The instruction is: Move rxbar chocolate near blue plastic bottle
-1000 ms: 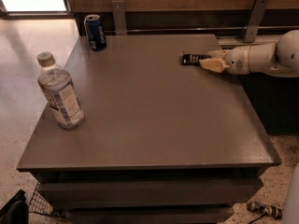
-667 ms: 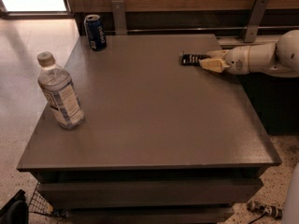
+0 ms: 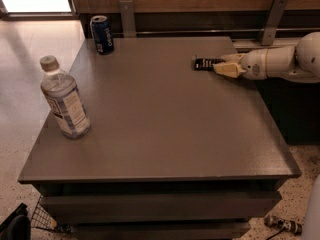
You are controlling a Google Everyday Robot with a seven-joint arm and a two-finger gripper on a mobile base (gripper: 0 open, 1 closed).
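Observation:
The rxbar chocolate [image 3: 204, 63], a small flat black bar with white lettering, lies on the grey table [image 3: 160, 119] near its far right edge. My gripper [image 3: 226, 64] reaches in from the right and sits low at the bar's right end, its cream fingers [image 3: 227, 70] around that end. The blue plastic bottle [image 3: 64, 100], clear with a pale cap and a white label, stands upright near the table's left edge, far from the bar.
A dark blue soda can [image 3: 102, 34] stands at the table's far left corner. A wooden wall with metal brackets [image 3: 272, 19] runs behind the table. Pale floor lies to the left. A wire basket [image 3: 42, 219] sits low at the front left.

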